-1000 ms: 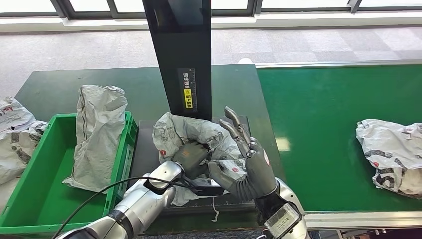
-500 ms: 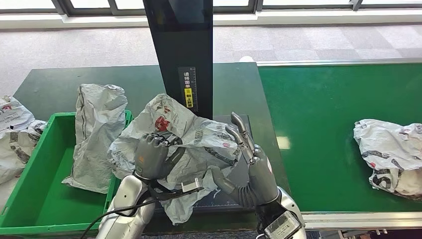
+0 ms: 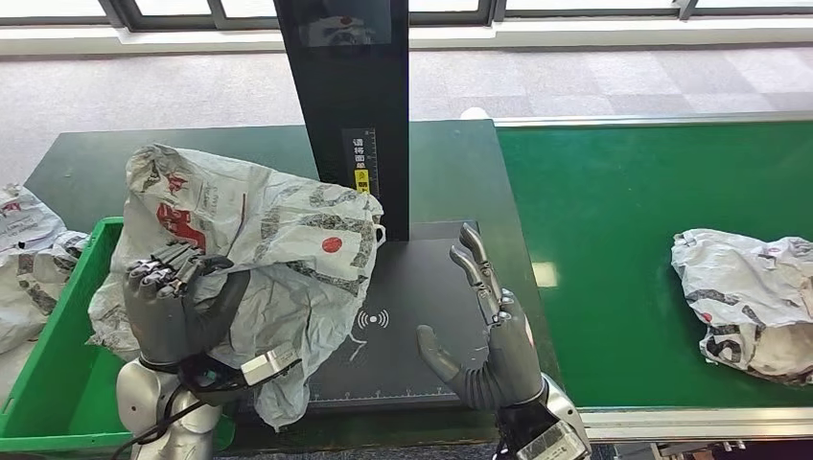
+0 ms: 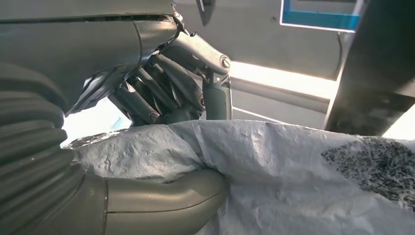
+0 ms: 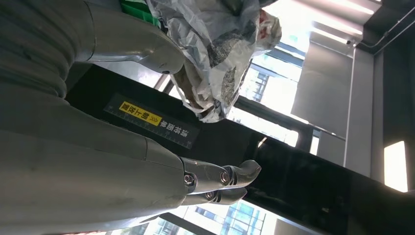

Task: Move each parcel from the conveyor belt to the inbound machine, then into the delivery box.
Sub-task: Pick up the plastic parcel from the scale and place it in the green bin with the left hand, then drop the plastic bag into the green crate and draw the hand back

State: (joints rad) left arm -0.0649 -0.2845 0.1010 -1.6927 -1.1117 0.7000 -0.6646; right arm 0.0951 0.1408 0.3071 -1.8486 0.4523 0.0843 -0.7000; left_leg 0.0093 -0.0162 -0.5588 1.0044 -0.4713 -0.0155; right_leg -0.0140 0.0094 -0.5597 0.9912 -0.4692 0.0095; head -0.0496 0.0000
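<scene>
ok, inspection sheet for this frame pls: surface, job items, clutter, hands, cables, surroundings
Surface: green table bearing a dark scan pad, bare where visible.
Job's things: lifted parcel hangs over the pad's left edge and the green box; another parcel lies on the belt.
Clutter: more bags left of the box.
Hands: left hand grips the lifted parcel; right hand is over the pad, fingers spread, holding nothing.
Cables: black cable with a pale plug at the left wrist.
Surroundings: black scanner column behind the pad, grey floor, windows.
</scene>
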